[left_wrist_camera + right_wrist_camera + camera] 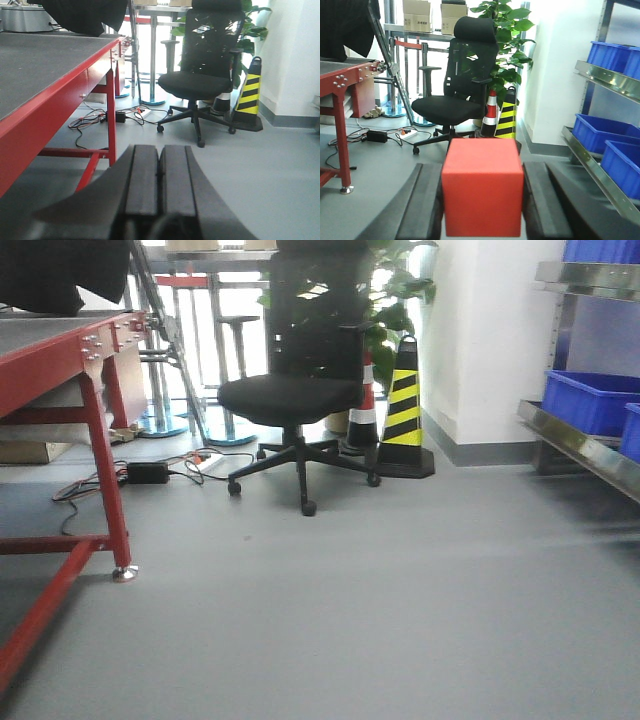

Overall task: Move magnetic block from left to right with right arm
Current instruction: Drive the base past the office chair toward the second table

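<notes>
Pressed together, the left pincer (160,155) had its two dark fingers (142,180) touching along their length, with nothing between them. To its left ran the red table (60,95) with a grey top, and a black cloth (82,15) hung at the far end. Below the table's far side, tangled cables (92,120) lay on the grey floor (280,170). Right of them stood a black office chair (200,82), and right of that a yellow-and-black cone (248,97) stood by the white wall.

The right pincer (482,167) pinched the red block (482,187), one dark finger (422,205) against its left face and the other against its right. The block sat upright and square between them, near the camera, its front face plain. It was well apart from the table, which stood at the far left of that view.

Beyond the block, from left to right, were two cardboard boxes (417,15) on a far stand, the office chair, a red-and-white cone (491,112) just beside the yellow-and-black one, and a leafy plant (505,30). At the right edge was a metal shelf (600,75) carrying blue bins (600,132).

The front view showed the table's leg at the left, the chair in the middle with the cones beside it, and the shelf with its bins at the right.
</notes>
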Available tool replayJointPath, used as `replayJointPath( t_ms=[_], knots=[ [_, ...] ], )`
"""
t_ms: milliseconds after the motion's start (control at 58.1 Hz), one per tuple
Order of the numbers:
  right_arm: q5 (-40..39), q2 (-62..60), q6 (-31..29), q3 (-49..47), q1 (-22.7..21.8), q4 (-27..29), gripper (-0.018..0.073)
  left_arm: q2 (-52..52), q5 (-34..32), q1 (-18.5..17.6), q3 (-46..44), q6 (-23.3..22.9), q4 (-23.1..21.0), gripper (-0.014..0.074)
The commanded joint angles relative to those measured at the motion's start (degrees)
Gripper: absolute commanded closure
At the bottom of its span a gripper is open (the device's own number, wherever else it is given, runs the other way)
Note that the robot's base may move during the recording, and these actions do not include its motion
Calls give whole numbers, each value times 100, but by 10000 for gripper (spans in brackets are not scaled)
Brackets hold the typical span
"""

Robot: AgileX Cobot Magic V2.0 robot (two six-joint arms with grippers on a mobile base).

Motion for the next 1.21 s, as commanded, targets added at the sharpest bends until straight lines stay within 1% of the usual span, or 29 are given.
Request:
replayJointPath(
  t_ms=[0,1188],
  knots=[
    [-479,66,-46,-155,-34,12,284,-44,-487,-20,59,-6,-36,713],
    [-479,78,-46,-155,-34,12,284,-33,-487,-20,59,-6,-36,713]
  ],
)
